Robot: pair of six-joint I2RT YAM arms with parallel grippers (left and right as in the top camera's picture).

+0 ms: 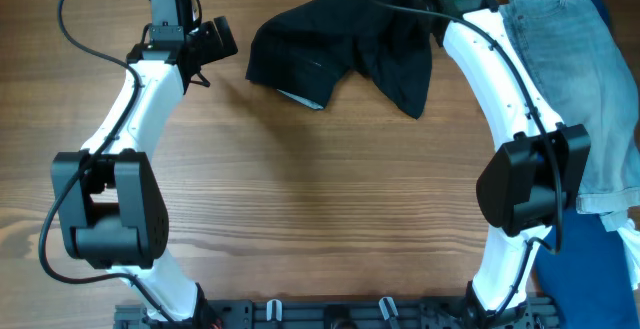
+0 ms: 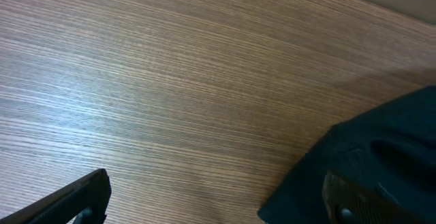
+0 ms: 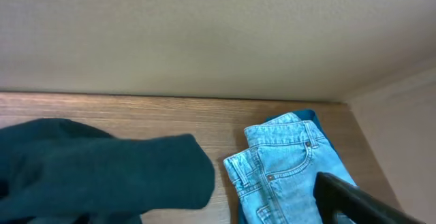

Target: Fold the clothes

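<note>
1. The black garment point(image 1: 340, 49) lies crumpled at the far middle of the wooden table point(image 1: 320, 209), with one lobe trailing toward the folded denim jeans point(image 1: 575, 69).
2. It looks soft, matte and floppy, likely light. I'd expect it to sag and bunch, so a hem or corner is a better hold than the heaped middle.
3. The left gripper point(image 1: 216, 53) stands wide open just beside its left edge, not touching it.
4. The right gripper point(image 3: 211, 207) looks spread. One finger point(image 3: 354, 200) sits far out and the cloth hides the other.

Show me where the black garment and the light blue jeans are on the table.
black garment point(image 1: 350, 44), overhead view, on the middle of the crumpled fabric.
light blue jeans point(image 1: 585, 59), overhead view, on the denim leg just past the right arm.
</note>
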